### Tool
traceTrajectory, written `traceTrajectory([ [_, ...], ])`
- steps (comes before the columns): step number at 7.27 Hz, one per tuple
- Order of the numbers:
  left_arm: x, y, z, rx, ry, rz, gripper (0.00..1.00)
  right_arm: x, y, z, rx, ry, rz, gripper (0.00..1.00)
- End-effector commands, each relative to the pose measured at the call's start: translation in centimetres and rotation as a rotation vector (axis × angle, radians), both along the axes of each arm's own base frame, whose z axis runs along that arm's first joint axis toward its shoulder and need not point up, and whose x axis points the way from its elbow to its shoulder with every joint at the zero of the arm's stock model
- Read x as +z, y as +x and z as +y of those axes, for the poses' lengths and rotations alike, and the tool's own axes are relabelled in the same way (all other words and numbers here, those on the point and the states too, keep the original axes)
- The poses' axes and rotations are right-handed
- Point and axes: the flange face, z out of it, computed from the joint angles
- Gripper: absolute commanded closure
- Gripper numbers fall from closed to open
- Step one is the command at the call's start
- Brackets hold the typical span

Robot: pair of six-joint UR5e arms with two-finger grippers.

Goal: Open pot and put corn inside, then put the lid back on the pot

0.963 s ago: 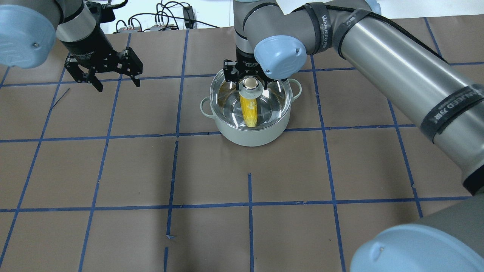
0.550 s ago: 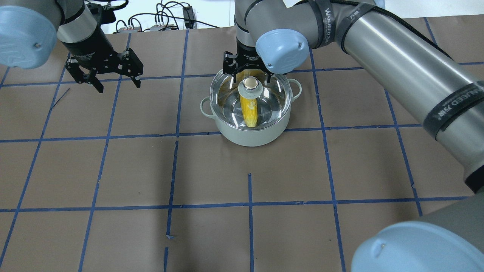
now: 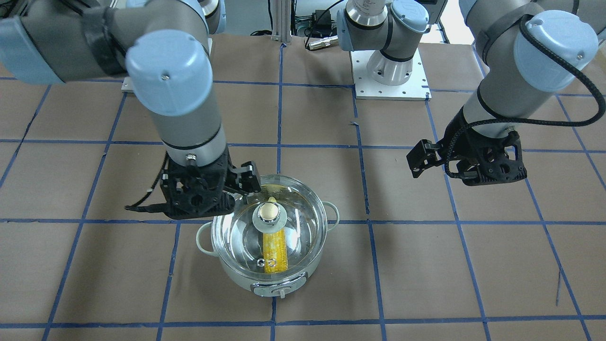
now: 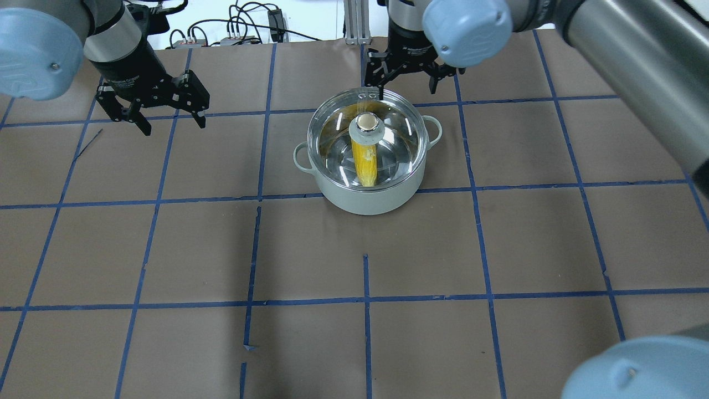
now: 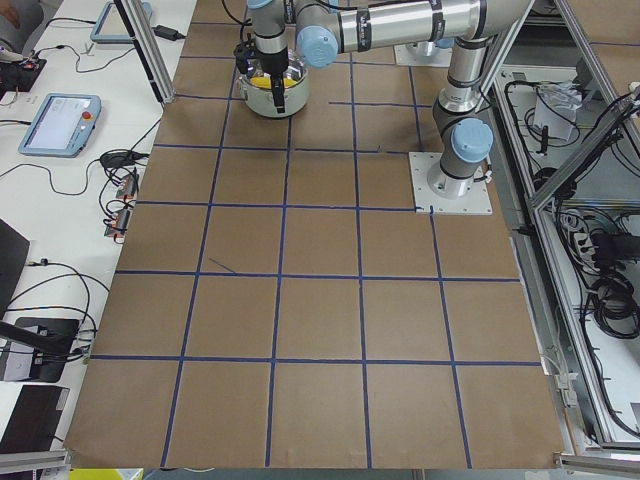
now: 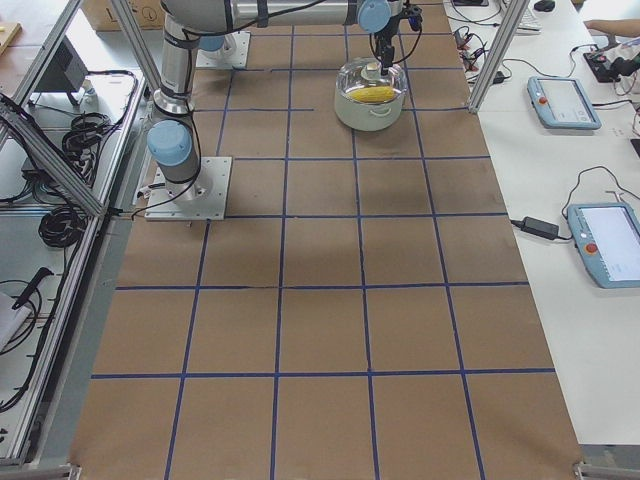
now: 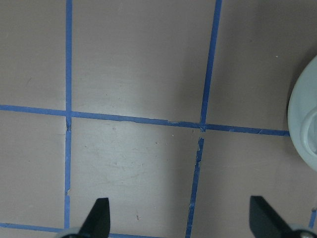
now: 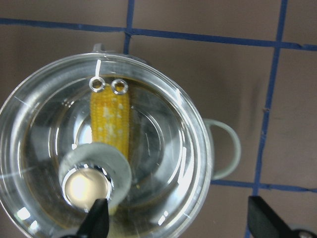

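Lid (image 4: 393,141) sits seated on the pot (image 4: 366,198), with the corn (image 4: 366,163) lying inside, visible through the glass. Right gripper (image 4: 406,91) has fingers spread, holds nothing, and hangs just past the pot's far rim, clear of the knob. Left gripper (image 4: 173,121) is also spread, well apart from the pot over the table (image 4: 166,249).

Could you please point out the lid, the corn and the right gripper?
lid (image 4: 366,123), overhead view, its beige knob.
corn (image 4: 365,163), overhead view, mid-cob through the glass.
right gripper (image 4: 406,93), overhead view, midway between its fingertips.
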Motion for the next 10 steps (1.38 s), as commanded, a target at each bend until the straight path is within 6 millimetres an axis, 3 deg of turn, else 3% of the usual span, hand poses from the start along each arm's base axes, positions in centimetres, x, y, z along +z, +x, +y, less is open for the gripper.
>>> traceTrajectory([
  [1,0.6,-0.1,0.4,-0.001,0.001,-0.003,0.00,4.5,-6.3,3.5,0.054,0.012,0.006,0.01],
  [4,1.4,-0.5,2.0,0.017,0.046,0.002,0.00,7.3,-11.4,9.5,0.022,-0.019,0.015,0.00],
  [5,1.6,-0.8,2.2,0.043,0.049,0.004,0.00,5.6,-12.0,10.1,0.014,0.040,0.072,0.00],
  [10,0.2,-0.7,1.5,0.050,0.069,0.012,0.00,6.7,-11.3,9.1,-0.048,0.012,0.027,0.00],
])
